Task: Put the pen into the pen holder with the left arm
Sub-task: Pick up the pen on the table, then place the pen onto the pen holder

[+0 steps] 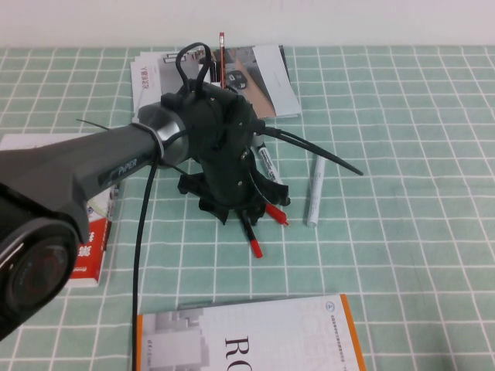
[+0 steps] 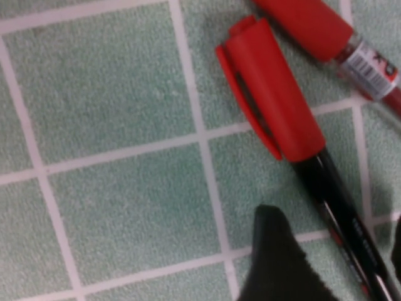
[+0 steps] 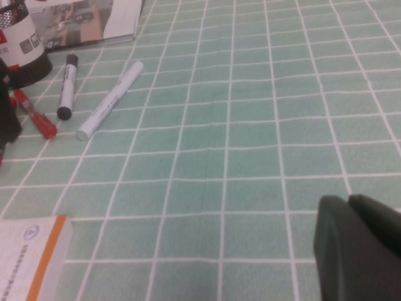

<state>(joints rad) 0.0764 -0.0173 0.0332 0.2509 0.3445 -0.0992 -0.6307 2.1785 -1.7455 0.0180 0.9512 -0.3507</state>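
The pen (image 2: 313, 157) lies flat on the green grid mat, with a red cap and a black barrel. In the high view its black barrel and red end (image 1: 252, 238) stick out from under the left arm. My left gripper (image 2: 338, 263) is open and low over the mat, with one finger (image 2: 276, 263) on each side of the barrel. In the high view it (image 1: 236, 210) points down at mid table. The pen holder (image 3: 19, 47), black mesh with a white label, stands beyond the pens and is hidden behind the arm in the high view. My right gripper (image 3: 357, 251) is shut and empty over bare mat.
An all-red pen (image 1: 276, 214) lies right beside the pen. A white marker (image 1: 315, 193) and a black-capped marker (image 3: 67, 88) lie to the right. A magazine (image 1: 263, 73) lies at the back, a book (image 1: 255, 340) at the front, another book (image 1: 97, 232) at the left.
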